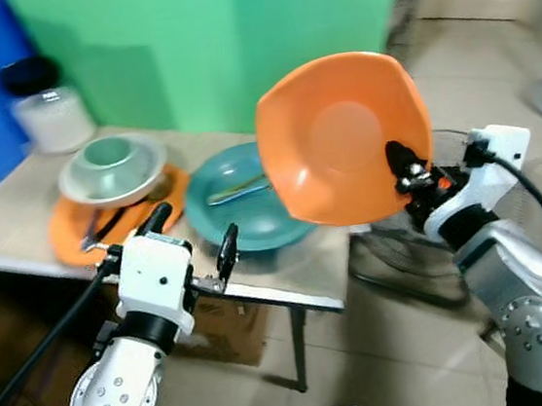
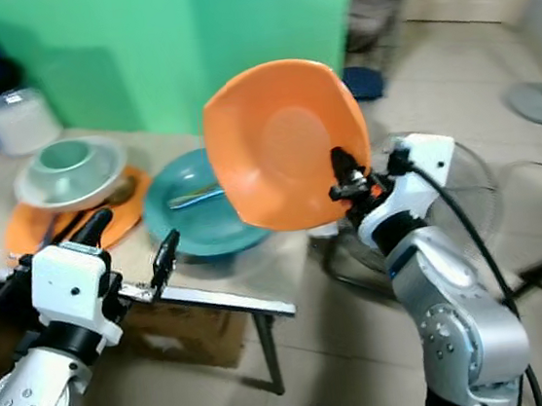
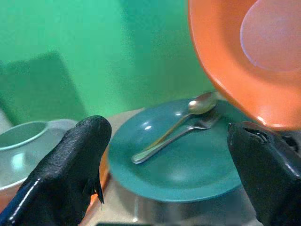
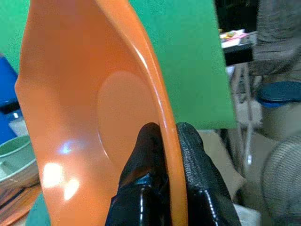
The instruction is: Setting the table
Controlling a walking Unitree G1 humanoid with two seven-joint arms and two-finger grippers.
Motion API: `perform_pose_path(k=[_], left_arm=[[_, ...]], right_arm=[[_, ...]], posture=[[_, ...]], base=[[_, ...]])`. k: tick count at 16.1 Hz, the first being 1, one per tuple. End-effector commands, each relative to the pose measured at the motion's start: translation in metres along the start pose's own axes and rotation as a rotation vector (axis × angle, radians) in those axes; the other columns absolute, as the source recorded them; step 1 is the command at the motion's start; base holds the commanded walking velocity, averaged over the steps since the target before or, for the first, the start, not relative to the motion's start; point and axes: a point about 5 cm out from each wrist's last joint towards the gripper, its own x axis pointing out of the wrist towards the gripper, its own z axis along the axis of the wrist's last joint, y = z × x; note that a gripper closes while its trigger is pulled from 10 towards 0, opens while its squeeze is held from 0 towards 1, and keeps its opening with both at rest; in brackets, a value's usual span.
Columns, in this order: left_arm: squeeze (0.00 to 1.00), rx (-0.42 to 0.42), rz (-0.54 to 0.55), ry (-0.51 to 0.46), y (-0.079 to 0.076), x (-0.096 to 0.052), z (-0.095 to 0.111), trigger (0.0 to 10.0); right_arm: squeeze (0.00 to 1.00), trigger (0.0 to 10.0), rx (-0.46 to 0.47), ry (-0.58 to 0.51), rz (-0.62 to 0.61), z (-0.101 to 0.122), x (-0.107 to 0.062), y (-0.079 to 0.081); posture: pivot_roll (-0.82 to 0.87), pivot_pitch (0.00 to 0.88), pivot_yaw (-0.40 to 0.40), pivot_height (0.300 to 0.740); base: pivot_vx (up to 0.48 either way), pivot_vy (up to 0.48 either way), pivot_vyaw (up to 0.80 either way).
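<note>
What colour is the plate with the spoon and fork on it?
Teal; the plate shows best in the left wrist view.

Raised square orange plastic bowl (image 1: 342, 136) hides the far right rim of the round teal plate (image 1: 252, 210). Pale green bowl (image 1: 110, 167) covers most of the flat orange plate (image 1: 69, 236) beneath. Dark utensils (image 1: 102, 225) there: one a spoon, the rest unresolved. Background blurred.

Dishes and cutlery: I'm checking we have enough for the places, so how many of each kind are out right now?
Orange bowl: 1, held up; orange plate: 1, on the table
Teal plate: 1
Pale green bowls: 2, nested
Spoons: at least 2
Fork: 1
Total: at least 8
</note>
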Motion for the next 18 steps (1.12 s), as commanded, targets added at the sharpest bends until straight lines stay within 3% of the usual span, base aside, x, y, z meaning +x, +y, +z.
perform_pose_path(k=[1, 18], left_arm=[[0.0, 0.006, 0.013, 0.002, -0.001, -0.001, 0.0, 10.0], [0.0, -0.057, 0.119, 0.031, 0.009, -0.009, -0.005, 10.0]], right_arm=[[0.0, 10.0, -0.018, -0.043, 0.004, 0.006, -0.002, 0.004], [0.0, 10.0, -0.062, 0.011, -0.046, 0.004, 0.001, 0.002]], posture=[[-0.03, 0.039, 0.015, 0.74], [-0.04, 0.022, -0.022, 0.74]], base=[[0.0, 0.0, -0.8], [0.0, 0.0, -0.8]])
